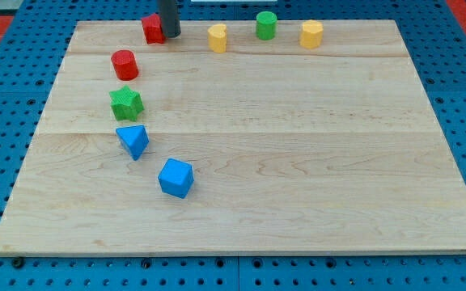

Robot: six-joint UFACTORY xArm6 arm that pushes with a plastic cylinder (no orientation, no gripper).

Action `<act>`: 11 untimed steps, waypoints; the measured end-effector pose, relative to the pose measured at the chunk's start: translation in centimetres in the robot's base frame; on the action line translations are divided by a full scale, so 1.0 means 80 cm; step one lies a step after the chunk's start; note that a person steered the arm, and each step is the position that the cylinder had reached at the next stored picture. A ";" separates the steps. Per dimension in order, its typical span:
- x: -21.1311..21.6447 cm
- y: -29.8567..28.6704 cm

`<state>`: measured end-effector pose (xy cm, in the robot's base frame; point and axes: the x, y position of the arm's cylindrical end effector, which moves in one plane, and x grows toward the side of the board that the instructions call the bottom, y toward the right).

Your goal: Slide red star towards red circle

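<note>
Red star [152, 27] sits at the top left of the counter [298, 162], with my tip [170, 35] touching its right side.

There are no fingers here, only a rod, so nothing is held. My tip is to the right of the star, I think, so it can push the star left and down. The red circle [124, 64] waits near, lower left of the star. The green star [126, 103] and two blue blocks lie lower, out of the way.
</note>
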<state>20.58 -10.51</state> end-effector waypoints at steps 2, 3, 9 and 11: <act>-0.018 -0.050; 0.022 -0.076; 0.032 -0.115; 0.050 -0.221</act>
